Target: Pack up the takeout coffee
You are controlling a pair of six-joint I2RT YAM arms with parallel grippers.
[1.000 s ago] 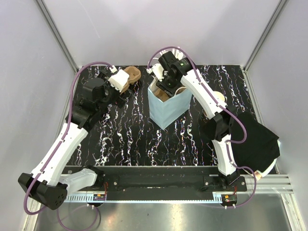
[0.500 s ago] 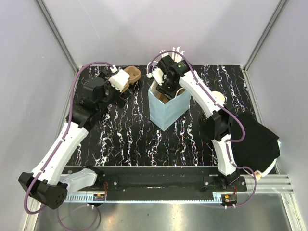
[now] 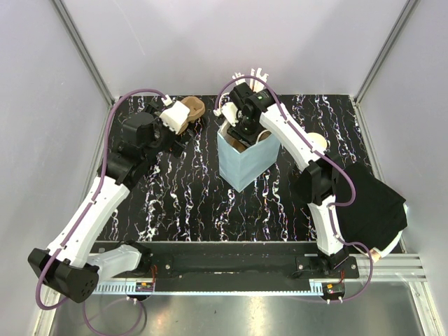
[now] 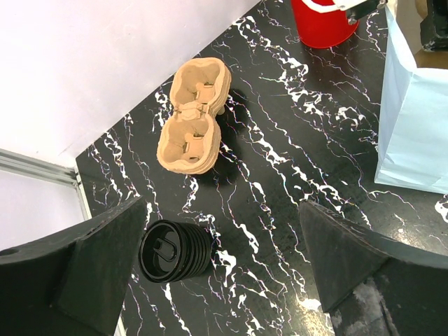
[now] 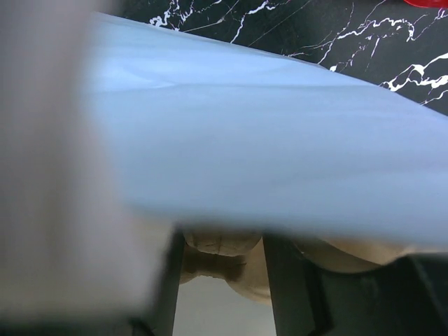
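Note:
The pale blue paper bag (image 3: 245, 164) stands open at the back middle of the table. My right gripper (image 3: 241, 134) reaches down into its mouth. In the right wrist view the bag's blurred wall (image 5: 266, 140) fills the frame. My right gripper (image 5: 222, 241) has its fingers a little apart, with a blurred tan-brown shape (image 5: 224, 255) between them. I cannot tell whether that shape is the takeout coffee or whether it is gripped. My left gripper (image 4: 231, 280) hangs wide open and empty over the back left of the table.
Stacked pulp cup carriers (image 4: 192, 119) lie near the back left corner. A stack of black lids (image 4: 173, 250) lies on its side by my left finger. A red cup (image 4: 322, 21) stands behind the bag. A black cloth (image 3: 374, 203) lies at the right edge.
The right gripper has moved slightly down at the bag's mouth, and the bag stands much as before. The left arm has barely moved.

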